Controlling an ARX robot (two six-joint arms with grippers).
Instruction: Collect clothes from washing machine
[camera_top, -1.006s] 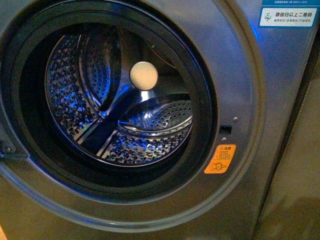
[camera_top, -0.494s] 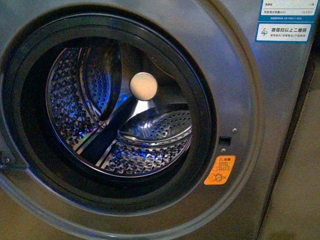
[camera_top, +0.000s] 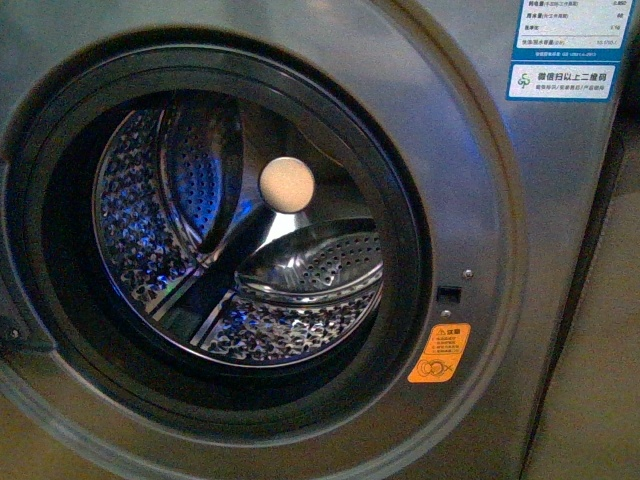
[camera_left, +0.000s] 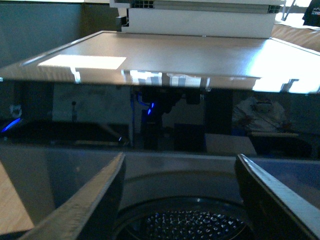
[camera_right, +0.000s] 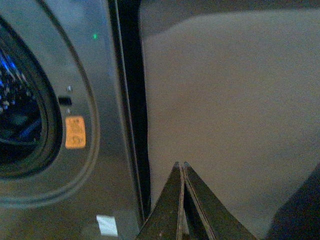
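- Right gripper (camera_right: 181, 167): fingers pressed together, nothing between them. It hangs off to the side of the washing machine (camera_right: 107, 60), in front of a plain beige panel (camera_right: 225, 90). A dark vertical gap (camera_right: 131, 100) separates panel from machine edge.
- Left gripper (camera_left: 177, 165): fingers spread wide, nothing held. Below it sits the top arc of the porthole; beyond it, the machine's flat top edge (camera_left: 150, 75).
- Front view: neither arm visible. Porthole rim (camera_top: 405, 240) is open, doorway unobstructed.
- Orange warning sticker (camera_top: 439, 353) sits on the front face at the rim's lower right; small latch slot (camera_top: 450, 294) just above it.
- Blue-and-white label (camera_top: 560, 50) at the upper right corner of the front face.
- Deeper in: perforated steel drum (camera_top: 140, 215), lifter ribs, cream round knob (camera_top: 287, 184) at back centre.
- Clothes: not visible in any view; drum floor shows bare metal.
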